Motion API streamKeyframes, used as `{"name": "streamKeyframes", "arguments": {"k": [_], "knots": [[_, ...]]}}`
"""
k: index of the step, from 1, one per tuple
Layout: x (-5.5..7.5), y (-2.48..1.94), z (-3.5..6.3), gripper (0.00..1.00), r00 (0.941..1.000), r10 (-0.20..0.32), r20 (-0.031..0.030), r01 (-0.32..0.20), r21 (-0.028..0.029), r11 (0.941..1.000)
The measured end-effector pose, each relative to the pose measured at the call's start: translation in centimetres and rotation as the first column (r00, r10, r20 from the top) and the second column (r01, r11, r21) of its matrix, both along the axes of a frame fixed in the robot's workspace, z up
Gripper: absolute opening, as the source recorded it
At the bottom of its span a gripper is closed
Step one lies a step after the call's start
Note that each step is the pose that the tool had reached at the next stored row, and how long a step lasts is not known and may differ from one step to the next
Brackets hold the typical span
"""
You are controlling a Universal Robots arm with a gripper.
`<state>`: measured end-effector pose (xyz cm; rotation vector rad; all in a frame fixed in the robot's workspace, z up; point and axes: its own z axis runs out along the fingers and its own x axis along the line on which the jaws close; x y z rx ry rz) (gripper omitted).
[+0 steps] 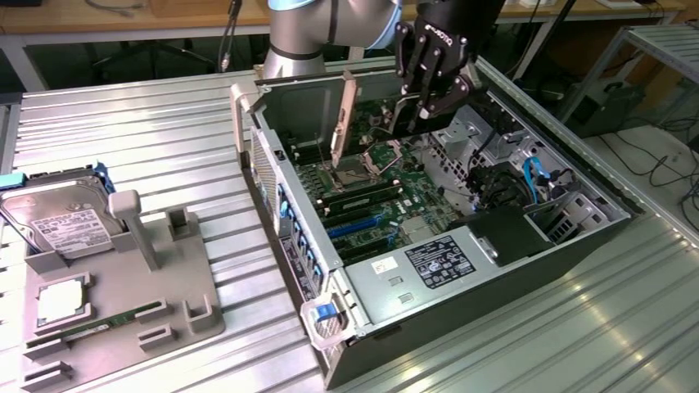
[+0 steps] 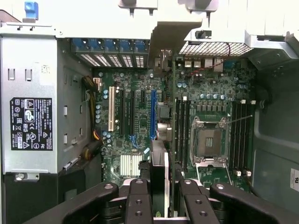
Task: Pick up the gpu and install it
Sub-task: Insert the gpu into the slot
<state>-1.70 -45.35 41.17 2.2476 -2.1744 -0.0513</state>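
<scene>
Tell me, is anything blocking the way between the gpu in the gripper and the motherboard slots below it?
Nothing visible does. The gripper holds the gpu edge-on above the motherboard inside the open computer case, and the expansion slots beneath it look bare.

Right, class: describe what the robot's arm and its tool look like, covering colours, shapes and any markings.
The arm is a thick round silver-grey tube with a light blue cap at the joint. The tool is black, with chunky jointed fingers studded with small round screws, and pale lettering, reading Robotiq, runs down its body.
</scene>
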Motion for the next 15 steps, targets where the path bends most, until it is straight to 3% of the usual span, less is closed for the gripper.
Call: {"name": "streamKeyframes", "arguments": {"k": [6,15], "knots": [[-0.2,0.00,-0.70,0.27,0.9999,0.003,0.0140,-0.003,0.0002,1.0000],[-0.4,0.00,-1.98,0.27,0.9998,0.004,0.0179,-0.004,0.0002,1.0000]]}}
